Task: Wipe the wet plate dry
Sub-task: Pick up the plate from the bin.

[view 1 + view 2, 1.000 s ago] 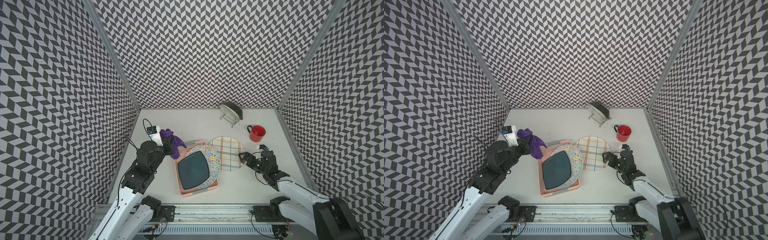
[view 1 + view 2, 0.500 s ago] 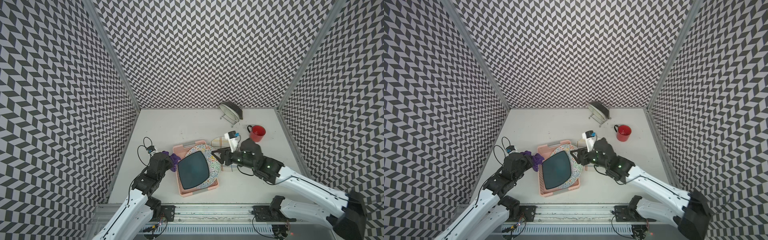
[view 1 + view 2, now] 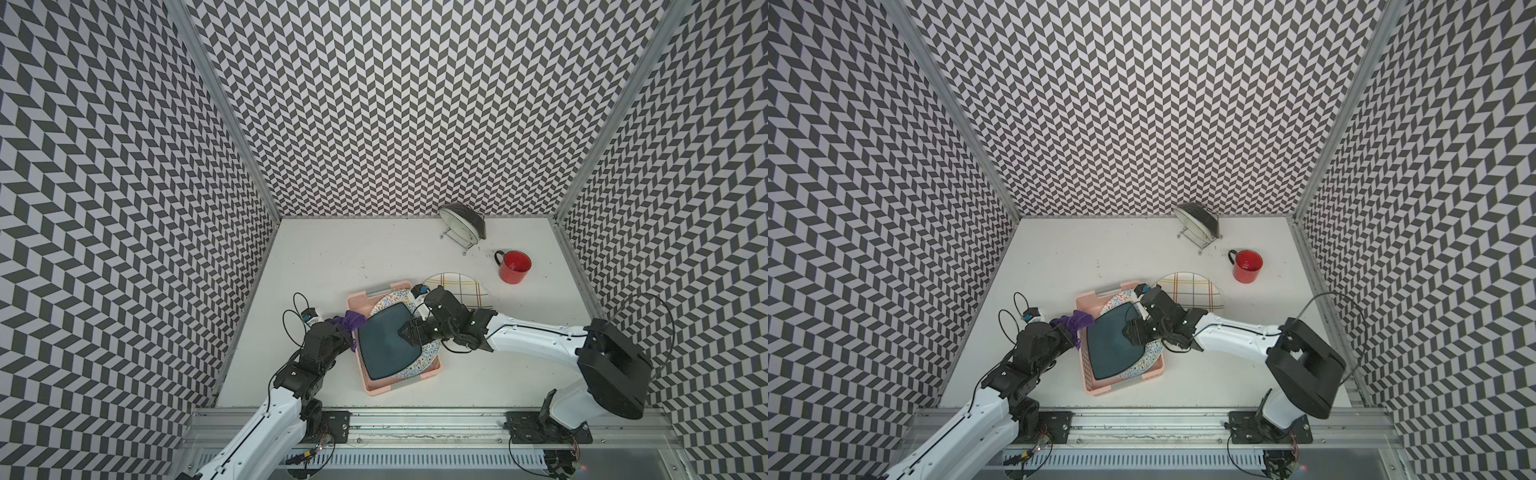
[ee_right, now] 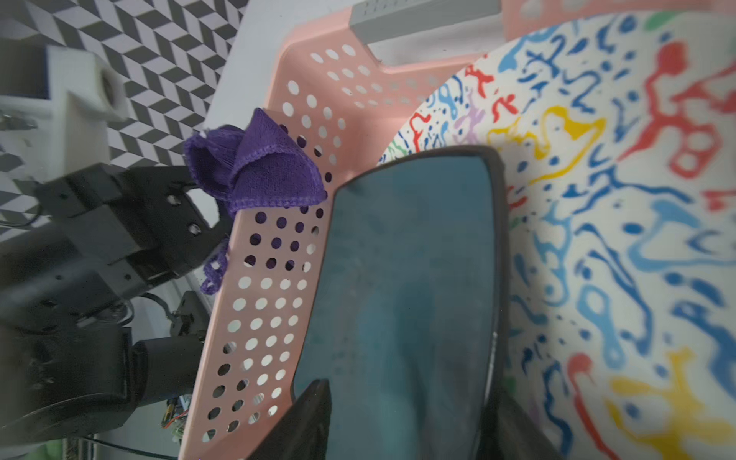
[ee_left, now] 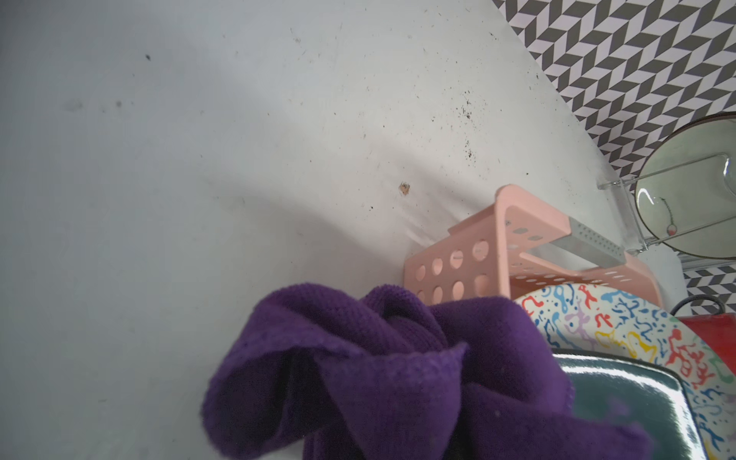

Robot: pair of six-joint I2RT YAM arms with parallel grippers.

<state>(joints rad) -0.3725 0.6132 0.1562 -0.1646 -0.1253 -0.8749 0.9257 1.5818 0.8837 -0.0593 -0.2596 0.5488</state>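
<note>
reading the table with the far wall as twelve o'clock, the big change over the last second was on the right. the right claw [image 3: 404,335] had sat spread wide near the checked plate [image 3: 461,286] at about four o'clock. it then swung across to the three o'clock edge of the blue plate [image 3: 384,347]. in the right wrist view its fingers [image 4: 314,414] stood on either side of that edge, one over the face and one behind the rim. the jaws were drawing in but still well open, not yet pinching the plate.

the blue plate itself lay much where it had been, in the pink basket [image 3: 376,386] near the middle of the table. it leaned on the speckled plate [image 3: 392,301] and was not yet lifted.

the left claw [image 3: 345,330] stayed pressed together on the purple cloth [image 3: 353,322]. it had come down from beyond the basket's eleven o'clock corner, so the cloth draped over the basket wall. there it sat just beside the plate's ten o'clock corner, not on its face.

by my reading, both arms were now staged, one to steady or raise the plate and one to wipe. no drying had begun. the red mug [image 3: 514,267] at two o'clock was untouched.
</note>
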